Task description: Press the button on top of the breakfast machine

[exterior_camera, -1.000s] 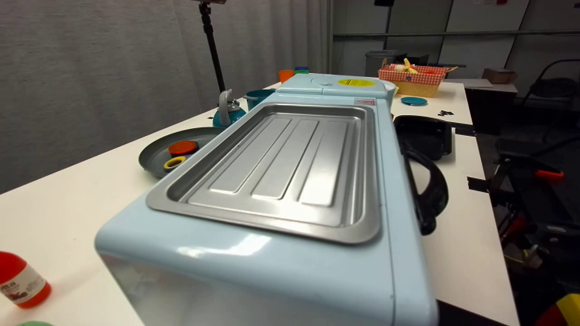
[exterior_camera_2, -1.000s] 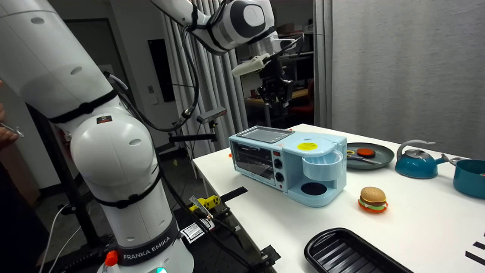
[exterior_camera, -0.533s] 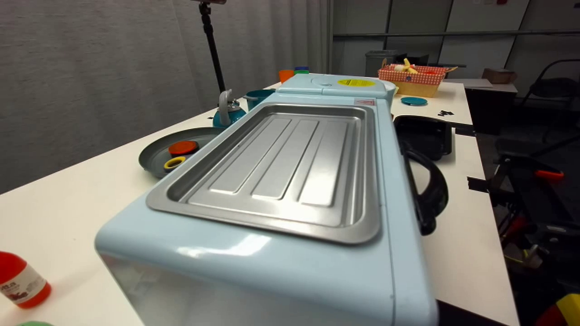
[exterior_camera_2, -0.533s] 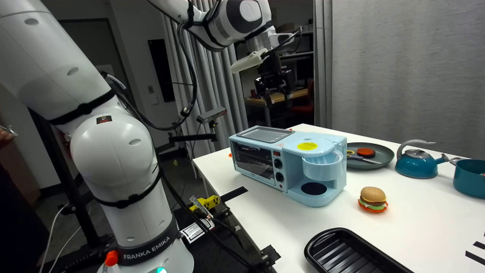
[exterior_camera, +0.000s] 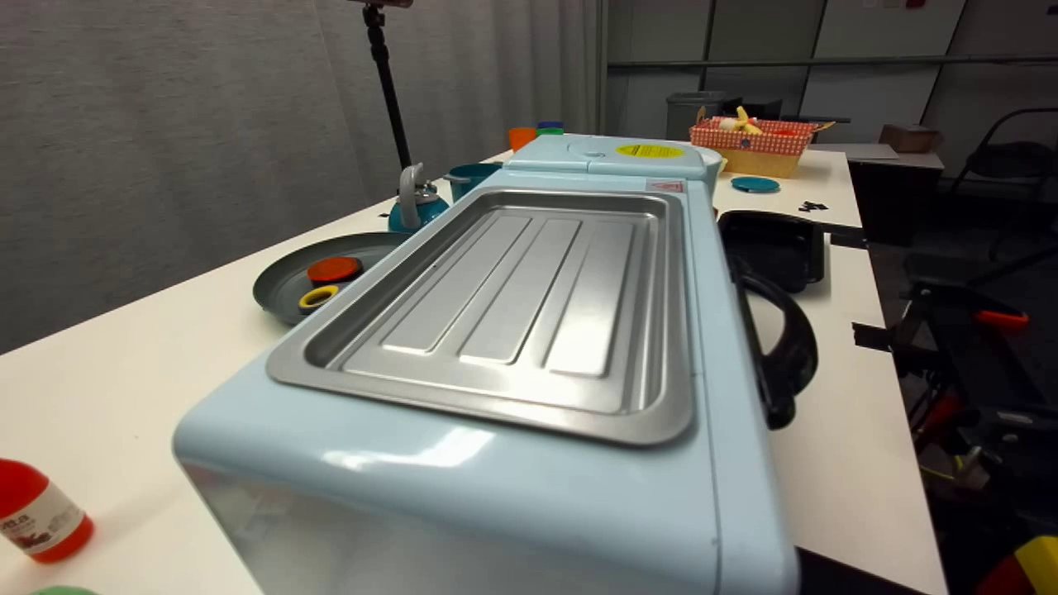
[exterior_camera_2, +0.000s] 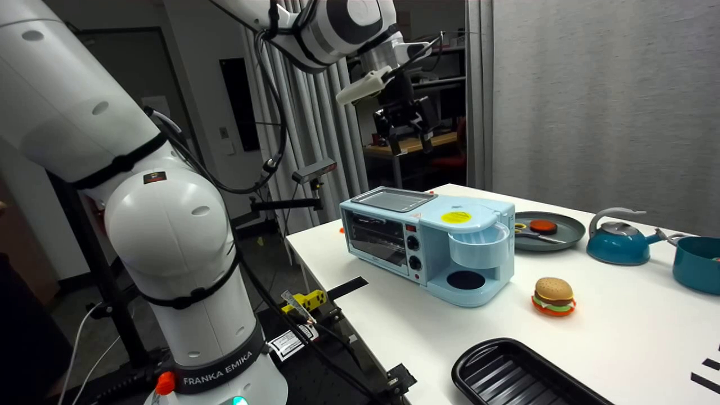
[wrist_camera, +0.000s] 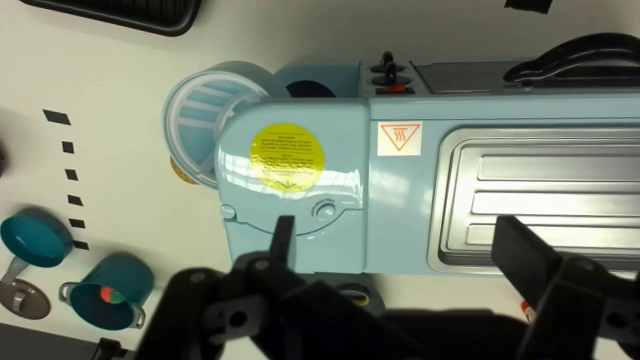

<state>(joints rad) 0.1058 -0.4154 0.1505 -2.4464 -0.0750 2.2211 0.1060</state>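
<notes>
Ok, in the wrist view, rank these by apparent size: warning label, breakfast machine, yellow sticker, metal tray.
1. breakfast machine
2. metal tray
3. yellow sticker
4. warning label
The top two run past the right edge.

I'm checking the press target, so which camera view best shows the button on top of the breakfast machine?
The wrist view: it looks down on the round button with nothing in front of it. In both exterior views the breakfast machine shows its top at a slant, and the button is at most a small, faint mark.
</notes>
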